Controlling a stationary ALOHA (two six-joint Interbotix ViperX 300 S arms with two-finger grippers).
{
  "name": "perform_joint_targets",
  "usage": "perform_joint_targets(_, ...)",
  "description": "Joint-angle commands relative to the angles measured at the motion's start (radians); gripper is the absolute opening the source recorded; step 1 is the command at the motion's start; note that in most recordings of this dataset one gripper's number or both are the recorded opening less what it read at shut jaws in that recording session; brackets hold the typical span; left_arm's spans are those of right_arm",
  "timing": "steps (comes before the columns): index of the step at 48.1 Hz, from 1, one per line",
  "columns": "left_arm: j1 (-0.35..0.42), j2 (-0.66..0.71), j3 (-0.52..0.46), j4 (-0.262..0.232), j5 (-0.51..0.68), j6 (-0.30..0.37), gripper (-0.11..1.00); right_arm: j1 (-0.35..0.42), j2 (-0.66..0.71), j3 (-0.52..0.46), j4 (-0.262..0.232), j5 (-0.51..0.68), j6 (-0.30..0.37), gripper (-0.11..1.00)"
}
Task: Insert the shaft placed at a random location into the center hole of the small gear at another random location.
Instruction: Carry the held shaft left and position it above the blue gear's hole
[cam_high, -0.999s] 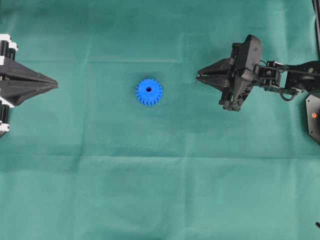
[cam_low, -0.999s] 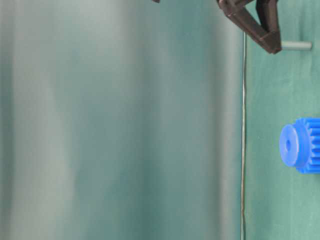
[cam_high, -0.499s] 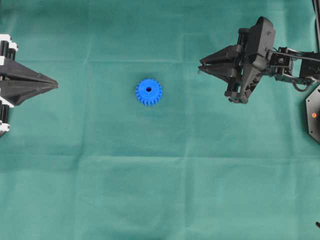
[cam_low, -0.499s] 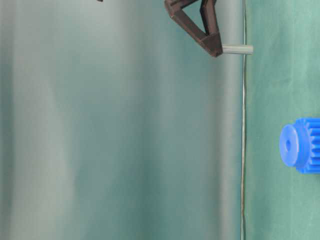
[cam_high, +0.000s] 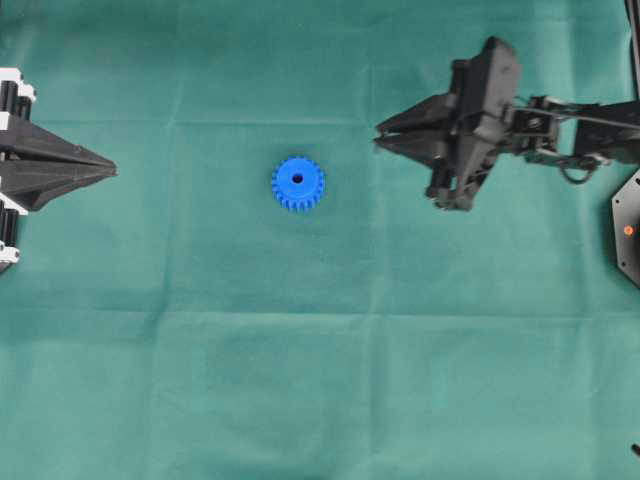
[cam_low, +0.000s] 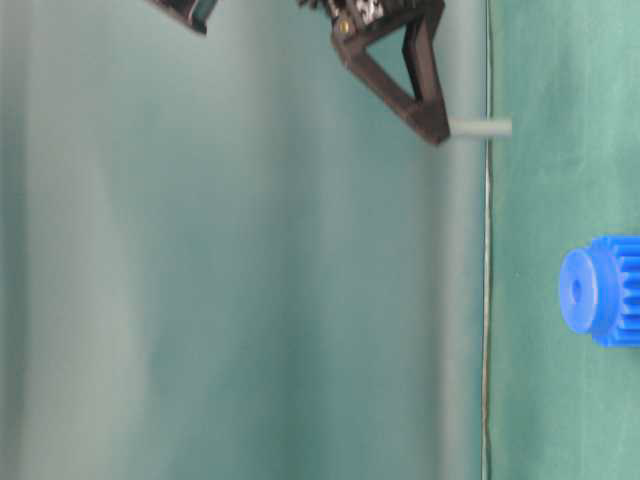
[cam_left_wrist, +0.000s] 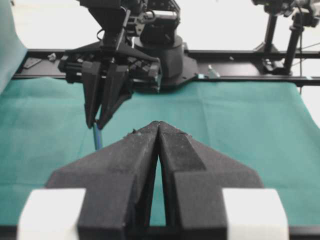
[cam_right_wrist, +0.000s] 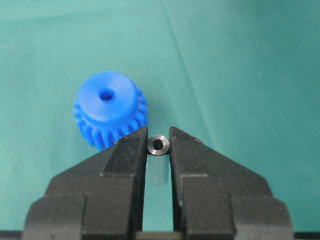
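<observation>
A wrinkled green cloth (cam_high: 320, 380) covers the whole table. The black right arm (cam_high: 575, 135) reaches in from the right edge of the overhead view, and its right gripper (cam_high: 380, 138) is clamped on the shaft (cam_right_wrist: 159, 145), a short silvery-grey metal pin seen end-on between the two black fingertips (cam_right_wrist: 134, 145). In the table-level view the shaft (cam_low: 480, 127) sticks out past the fingertips, raised off the cloth. The black left gripper (cam_high: 112, 170) sits at the left edge with its jaws pressed together, holding nothing. The small gear (cam_high: 298, 183), bright blue toothed plastic, lies flat on the cloth between the grippers, apart from both. Its center hole (cam_right_wrist: 106, 94) looks dark and unfilled, though the view is small.
</observation>
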Motion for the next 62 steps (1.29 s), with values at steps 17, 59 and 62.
perform_joint_targets(17, 0.000, 0.008, -0.018, 0.003, -0.006, -0.002, 0.00, 0.057, 0.170, -0.241, -0.002, 0.017, -0.011, 0.13)
perform_joint_targets(59, 0.000, 0.006, -0.020, 0.003, -0.006, -0.002, 0.00, 0.083, 0.272, -0.314, 0.000, 0.037, -0.011, 0.13)
perform_joint_targets(62, 0.000, 0.008, -0.018, 0.003, -0.006, -0.002, 0.00, 0.083, 0.287, -0.318, 0.000, 0.037, -0.011, 0.13)
